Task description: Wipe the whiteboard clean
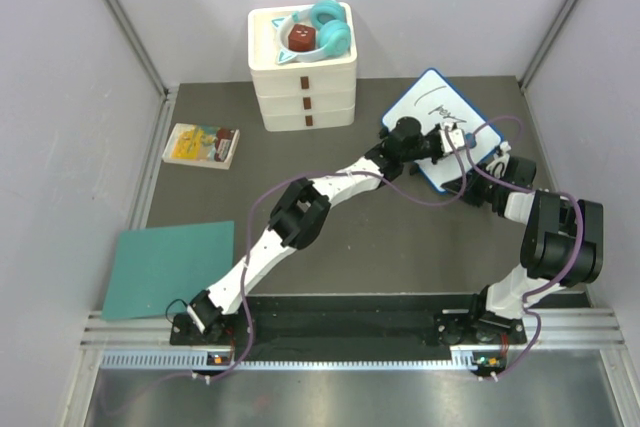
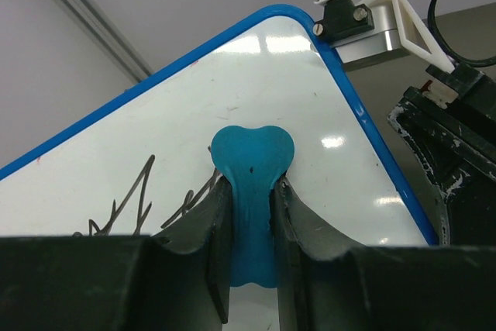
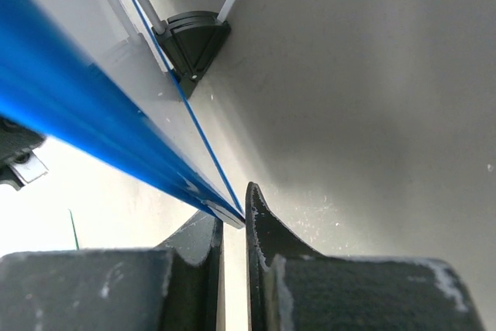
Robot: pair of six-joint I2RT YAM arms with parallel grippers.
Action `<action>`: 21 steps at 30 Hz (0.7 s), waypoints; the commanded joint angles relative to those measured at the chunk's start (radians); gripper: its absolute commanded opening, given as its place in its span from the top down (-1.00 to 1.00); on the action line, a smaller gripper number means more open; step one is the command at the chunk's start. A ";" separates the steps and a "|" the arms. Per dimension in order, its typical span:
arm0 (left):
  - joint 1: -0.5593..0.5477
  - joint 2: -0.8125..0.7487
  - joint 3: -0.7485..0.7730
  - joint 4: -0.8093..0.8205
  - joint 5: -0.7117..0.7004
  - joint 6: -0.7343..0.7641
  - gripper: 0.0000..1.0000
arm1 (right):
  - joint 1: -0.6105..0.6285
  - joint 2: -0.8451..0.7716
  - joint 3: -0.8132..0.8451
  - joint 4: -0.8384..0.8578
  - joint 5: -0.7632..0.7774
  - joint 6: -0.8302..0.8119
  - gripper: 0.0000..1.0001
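The whiteboard (image 1: 432, 102), white with a blue rim, lies tilted at the back right and bears black scribbles (image 2: 139, 191). My left gripper (image 1: 438, 142) reaches over it and is shut on a blue eraser (image 2: 252, 156), whose head presses on the board face (image 2: 271, 75) just right of the scribbles. My right gripper (image 1: 480, 162) is at the board's near right edge. In the right wrist view it (image 3: 232, 218) is shut on the blue rim (image 3: 93, 125), with a black foot (image 3: 194, 40) of the board beyond. The right gripper's black body (image 2: 446, 137) shows beside the board's corner.
A white drawer box (image 1: 303, 87) stands at the back centre with teal headphones (image 1: 328, 25) and a dark red block (image 1: 300, 39) on top. A yellow booklet (image 1: 201, 144) lies at the left. A flat teal sheet (image 1: 170, 267) lies near left. Grey walls close in both sides.
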 commanded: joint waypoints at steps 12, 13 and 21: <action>0.073 0.078 0.055 0.325 -0.153 -0.221 0.90 | 0.032 0.031 -0.033 -0.185 -0.004 -0.073 1.00; 0.079 0.083 0.058 0.349 -0.178 -0.253 0.90 | 0.032 0.031 -0.031 -0.188 -0.005 -0.073 1.00; 0.080 0.141 0.143 0.444 -0.135 -0.379 0.94 | 0.032 0.032 -0.028 -0.190 -0.008 -0.074 1.00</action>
